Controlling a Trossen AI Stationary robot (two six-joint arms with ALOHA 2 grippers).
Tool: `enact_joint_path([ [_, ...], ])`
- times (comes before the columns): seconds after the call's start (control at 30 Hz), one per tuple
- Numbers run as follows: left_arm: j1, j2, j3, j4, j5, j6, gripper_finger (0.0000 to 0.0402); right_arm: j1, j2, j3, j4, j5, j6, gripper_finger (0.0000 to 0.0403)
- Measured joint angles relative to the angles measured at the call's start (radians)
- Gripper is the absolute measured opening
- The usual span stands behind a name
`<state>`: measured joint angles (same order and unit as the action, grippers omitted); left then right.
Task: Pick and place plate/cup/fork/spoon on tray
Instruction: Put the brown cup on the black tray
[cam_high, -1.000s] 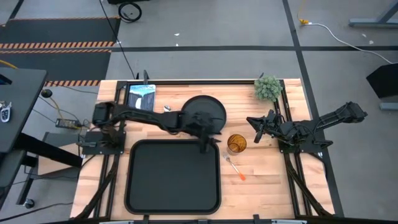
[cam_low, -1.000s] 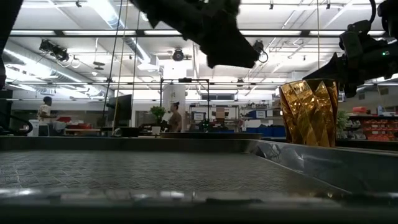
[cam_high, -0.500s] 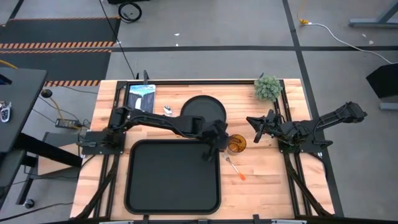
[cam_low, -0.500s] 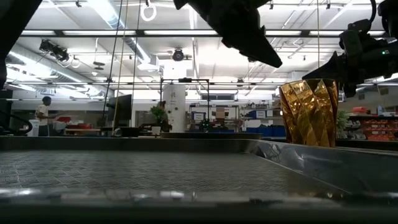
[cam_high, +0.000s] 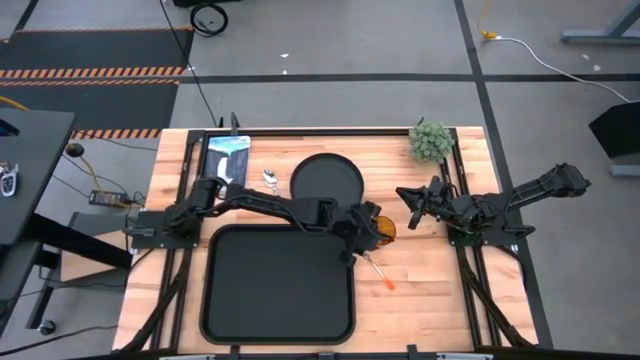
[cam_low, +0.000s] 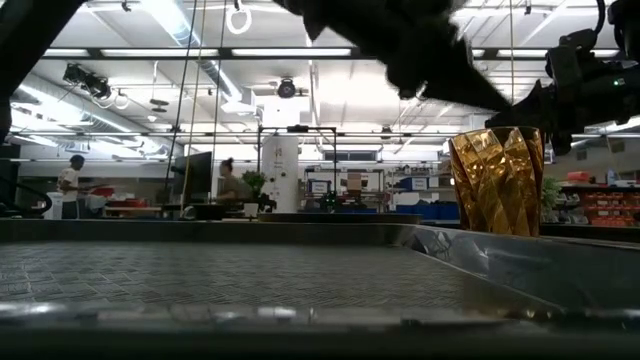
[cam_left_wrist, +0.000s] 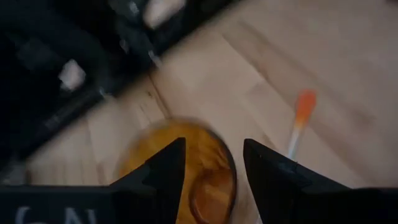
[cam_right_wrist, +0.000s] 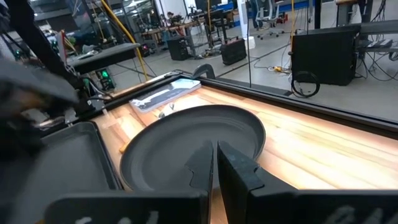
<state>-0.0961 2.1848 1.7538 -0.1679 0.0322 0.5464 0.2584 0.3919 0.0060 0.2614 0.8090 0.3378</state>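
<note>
The amber cup (cam_high: 381, 229) stands upright on the wood to the right of the black tray (cam_high: 278, 285); it also shows in the low view (cam_low: 497, 181). My left gripper (cam_high: 366, 229) is open just above and to the left of the cup, touching nothing. In the left wrist view the cup (cam_left_wrist: 186, 171) shows past the open fingers (cam_left_wrist: 214, 149). The fork (cam_high: 378, 270) lies flat on the wood nearer than the cup. The round black plate (cam_high: 326, 178) and the spoon (cam_high: 270, 178) lie at the far side. My right gripper (cam_high: 409, 196) is shut and waits at the right.
A blue-white picture panel (cam_high: 227, 155) stands at the far left and a small green plant (cam_high: 430, 140) at the far right corner. Bare wood lies to the right of the tray, around the fork. People show far off in the room behind.
My left gripper has gone from over the plate's near rim toward the table's right edge, along the tray's far lip, and now stands at the cup. The plate is uncovered. The cup and the fork have kept their places.
</note>
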Motion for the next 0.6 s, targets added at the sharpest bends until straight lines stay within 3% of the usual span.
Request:
enact_joint_path([
  [0.6,0.006,0.001,0.001,-0.114,-0.007,-0.016,0.0172,0.000,0.007,0.000,0.014,0.000,0.000,0.0028],
])
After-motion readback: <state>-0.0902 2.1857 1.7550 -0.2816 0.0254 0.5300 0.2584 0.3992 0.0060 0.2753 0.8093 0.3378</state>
